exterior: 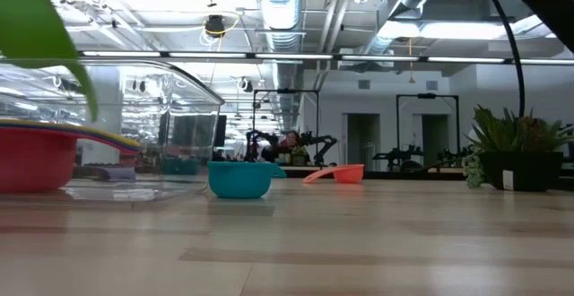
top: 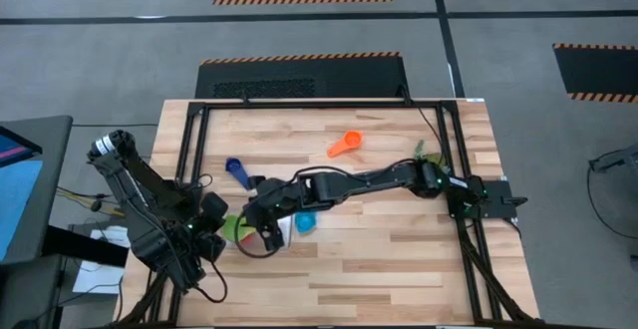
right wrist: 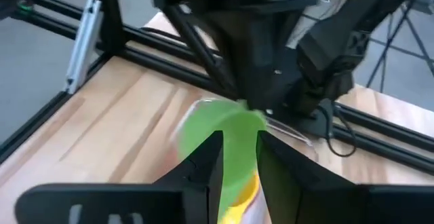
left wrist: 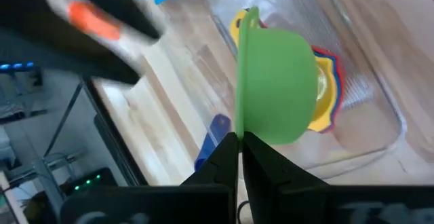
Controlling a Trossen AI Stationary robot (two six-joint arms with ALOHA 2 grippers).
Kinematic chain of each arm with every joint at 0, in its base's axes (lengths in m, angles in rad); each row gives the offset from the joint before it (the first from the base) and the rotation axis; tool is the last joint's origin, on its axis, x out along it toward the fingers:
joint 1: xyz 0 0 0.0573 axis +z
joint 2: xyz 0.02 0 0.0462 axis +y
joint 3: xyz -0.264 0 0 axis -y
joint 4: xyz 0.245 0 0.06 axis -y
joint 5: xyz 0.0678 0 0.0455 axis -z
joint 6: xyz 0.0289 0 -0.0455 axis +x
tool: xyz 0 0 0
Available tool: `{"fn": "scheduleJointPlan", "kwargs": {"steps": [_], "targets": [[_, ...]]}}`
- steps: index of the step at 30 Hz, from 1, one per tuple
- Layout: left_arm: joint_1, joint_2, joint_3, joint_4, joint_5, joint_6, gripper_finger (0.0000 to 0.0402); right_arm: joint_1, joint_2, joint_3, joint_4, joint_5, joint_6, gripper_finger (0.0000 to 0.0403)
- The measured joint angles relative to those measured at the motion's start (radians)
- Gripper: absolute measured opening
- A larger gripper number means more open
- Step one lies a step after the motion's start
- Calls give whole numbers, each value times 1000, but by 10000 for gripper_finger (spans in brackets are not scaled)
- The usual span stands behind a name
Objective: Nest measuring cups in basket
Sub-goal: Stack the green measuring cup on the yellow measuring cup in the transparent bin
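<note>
In the high view, the left gripper (top: 221, 231) sits at the lower left of the frame, its jaws clamped on the rim of a green cup (left wrist: 278, 81) held tilted over the clear basket (left wrist: 380, 102). The left wrist view shows the 2 dark fingers (left wrist: 224, 159) pressed together on the cup's edge, with yellow and red cups (left wrist: 329, 88) stacked in the basket just behind it. A blue cup (top: 236, 169) lies on the table (top: 399, 259) at left of centre, above the grippers.

The right gripper (top: 267, 227) reaches across from the right side of the frame to just beside the left one, above the basket. In the right wrist view its fingers (right wrist: 203, 166) stand apart on either side of the green cup, so the jaws are open. A teal cup (top: 304, 222) rests on the wood just right of the basket. An orange cup (top: 345, 145) lies well apart at upper centre. A small potted plant (exterior: 516, 152) stands at the right edge in the low view.
</note>
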State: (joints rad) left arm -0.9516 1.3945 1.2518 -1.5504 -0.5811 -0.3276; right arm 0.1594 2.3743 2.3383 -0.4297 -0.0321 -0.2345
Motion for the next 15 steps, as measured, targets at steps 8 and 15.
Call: {"fn": "scheduleJointPlan", "kwargs": {"steps": [8,15], "targets": [[0,0,0,-3,-39,-37,0,32,-111,-2,-63,-7,104,114],[0,0,0,-4,-103,-78,0,109,-299,-2,-204,-14,312,114]]}}
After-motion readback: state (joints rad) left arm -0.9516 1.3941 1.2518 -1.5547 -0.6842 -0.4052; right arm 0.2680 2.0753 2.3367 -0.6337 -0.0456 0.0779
